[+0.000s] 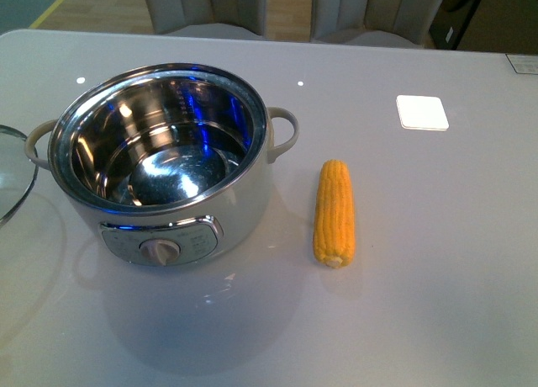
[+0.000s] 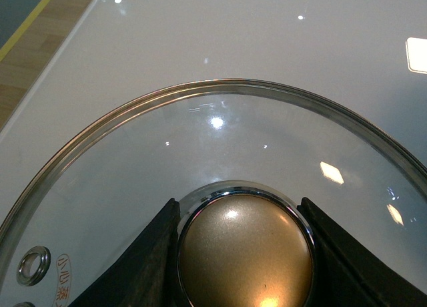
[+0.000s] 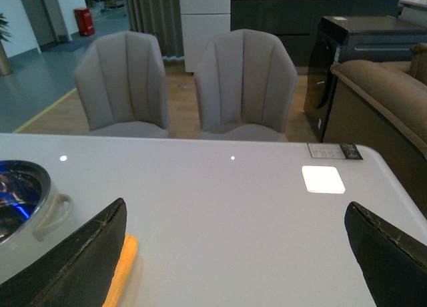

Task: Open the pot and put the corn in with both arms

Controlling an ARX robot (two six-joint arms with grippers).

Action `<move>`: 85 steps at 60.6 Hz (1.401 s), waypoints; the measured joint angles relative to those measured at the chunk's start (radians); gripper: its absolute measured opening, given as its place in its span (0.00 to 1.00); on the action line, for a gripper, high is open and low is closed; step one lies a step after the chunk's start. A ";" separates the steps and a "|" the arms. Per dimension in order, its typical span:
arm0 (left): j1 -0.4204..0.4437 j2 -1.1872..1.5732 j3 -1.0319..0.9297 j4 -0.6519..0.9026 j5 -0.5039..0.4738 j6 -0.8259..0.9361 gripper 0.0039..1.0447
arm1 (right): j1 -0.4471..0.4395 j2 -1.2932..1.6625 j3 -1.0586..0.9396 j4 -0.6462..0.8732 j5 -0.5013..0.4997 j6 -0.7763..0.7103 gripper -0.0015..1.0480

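Your widest thing is the pale grey glossy table point(image 1: 437, 303), which fills the front view and throws back spots of ceiling light. Behind its far edge stand two grey padded chairs point(image 3: 243, 80) on a wooden floor, with a brown sofa point(image 3: 383, 87) off to the right.

The pot point(image 1: 252, 202) sits on the table left of centre, uncovered. You can see a white body, a shiny steel bowl with blue reflections inside, a loop handle on each side, and a front panel with a dial. It has nothing in it.

The glass lid point(image 2: 133, 153) is held up above the table just left of the pot, apart from it. Your left gripper point(image 2: 238, 202) is clamped on its gold knob point(image 2: 245, 253), one dark finger pressed to each side.

The corn point(image 1: 334, 212) lies on the table near the pot's right side, lengthwise away from you, yellow-orange with neat kernel rows.

Your right gripper point(image 3: 235, 205) hangs above the table with its fingers spread wide, holding nothing.

A small white square of reflected ceiling light shows well beyond the corn.
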 joint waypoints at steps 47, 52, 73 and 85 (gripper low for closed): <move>0.002 0.286 0.128 0.153 0.044 0.030 0.43 | 0.000 0.000 0.000 0.000 0.000 0.000 0.92; 0.002 0.304 0.129 0.178 0.045 0.021 0.43 | 0.000 0.000 0.000 0.000 0.000 0.000 0.92; 0.008 0.358 0.140 0.246 0.044 -0.010 0.43 | 0.000 0.000 0.000 0.000 0.000 0.000 0.92; 0.008 0.363 0.140 0.265 0.025 -0.013 0.45 | 0.000 0.000 0.000 0.000 0.000 0.000 0.92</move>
